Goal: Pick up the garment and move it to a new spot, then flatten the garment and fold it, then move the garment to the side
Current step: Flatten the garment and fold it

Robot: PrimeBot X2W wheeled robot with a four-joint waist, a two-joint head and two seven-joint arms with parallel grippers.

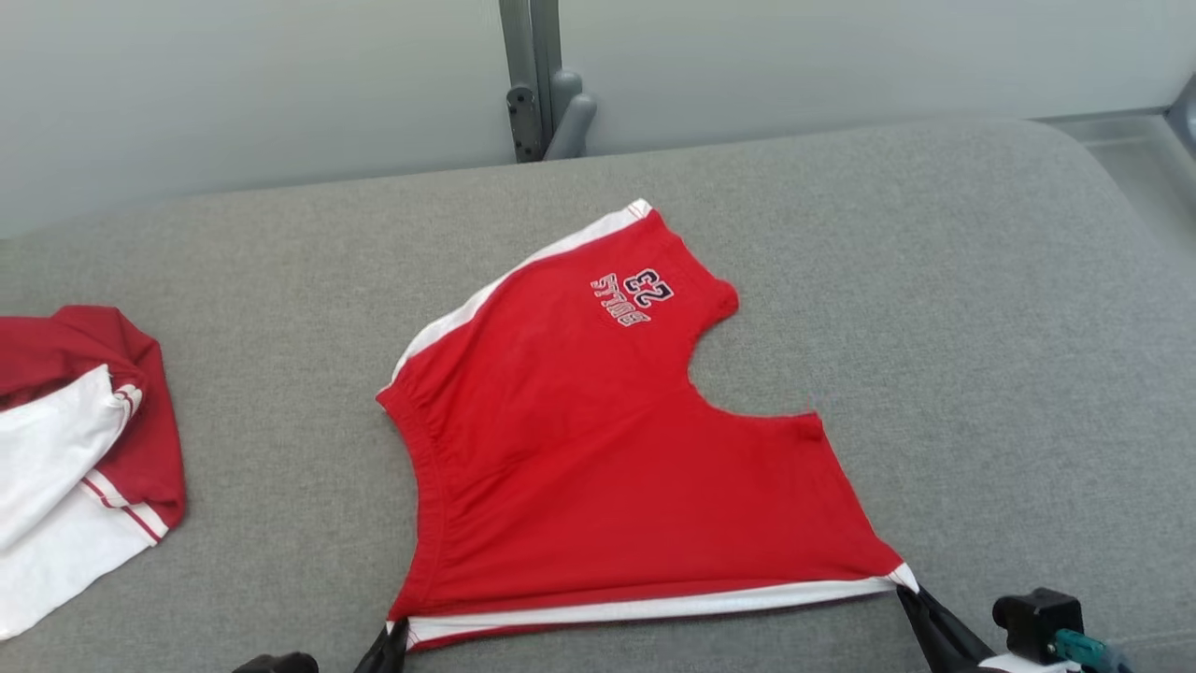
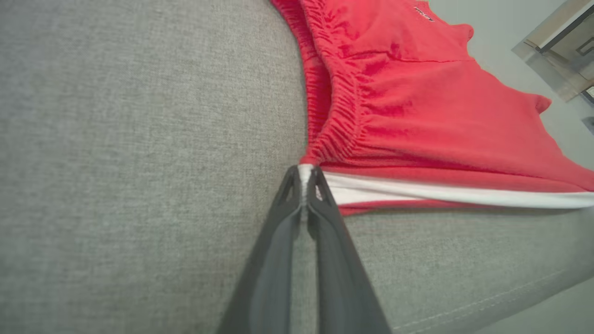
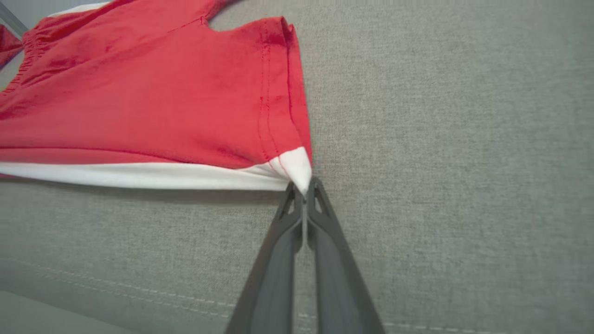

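Observation:
The garment point(image 1: 598, 449) is a pair of red shorts with white side stripes and a printed "23" logo, spread flat on the grey cushion point(image 1: 981, 327). My left gripper point(image 1: 400, 636) is shut on the near waistband corner, seen close in the left wrist view point(image 2: 305, 178) where the elastic waistband point(image 2: 338, 116) bunches. My right gripper point(image 1: 908, 594) is shut on the white corner of the near leg hem, pinched between the fingertips in the right wrist view point(image 3: 304, 188). The near white stripe point(image 1: 654, 608) runs taut between both grippers. The shorts point(image 3: 139, 93) lie flat beyond it.
A second red and white garment point(image 1: 75, 458) lies crumpled at the cushion's left edge. A grey post and bracket point(image 1: 542, 84) stand behind the cushion against a pale wall. The cushion's front seam point(image 3: 116, 292) runs close below the grippers.

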